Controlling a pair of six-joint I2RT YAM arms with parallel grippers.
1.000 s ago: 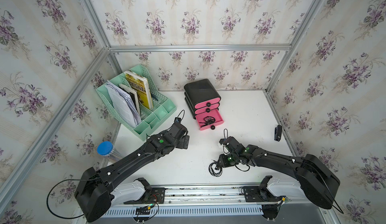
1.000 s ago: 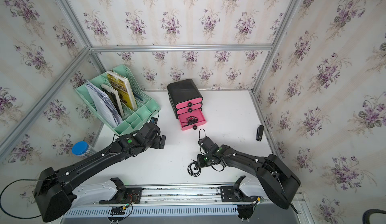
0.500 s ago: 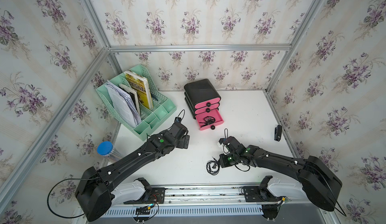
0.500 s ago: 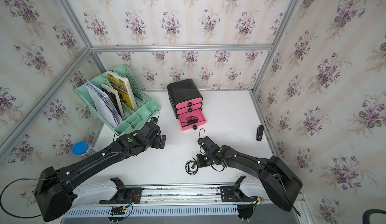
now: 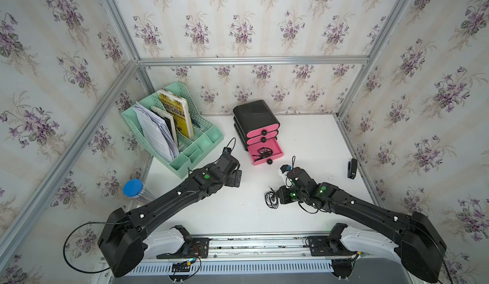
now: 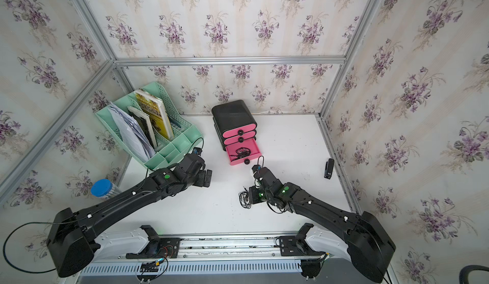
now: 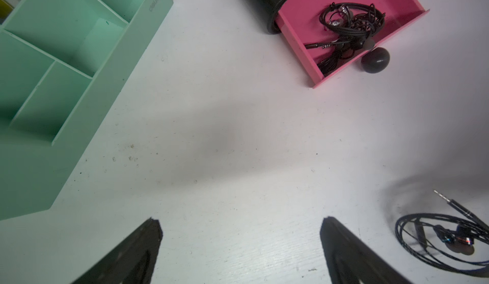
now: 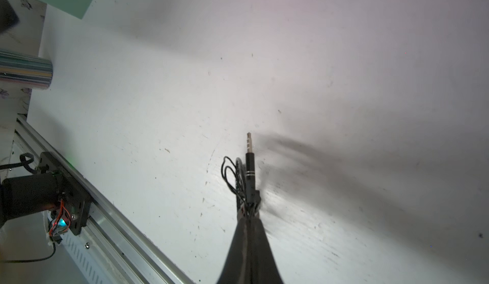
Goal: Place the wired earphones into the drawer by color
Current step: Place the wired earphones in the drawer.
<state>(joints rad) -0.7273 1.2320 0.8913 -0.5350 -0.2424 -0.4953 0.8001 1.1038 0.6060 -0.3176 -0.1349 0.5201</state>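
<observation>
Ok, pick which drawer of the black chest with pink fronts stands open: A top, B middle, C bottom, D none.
C: the bottom pink drawer is pulled out, a bundle of black wired earphones lying in it, while the two drawers above sit shut.

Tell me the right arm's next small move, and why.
Probably a short further lift straight up. The right gripper is shut on the black earphones already lifted off the table, with loops trailing beside it. Raising further should clear them before carrying to the open bottom drawer, which already holds a black set.
</observation>
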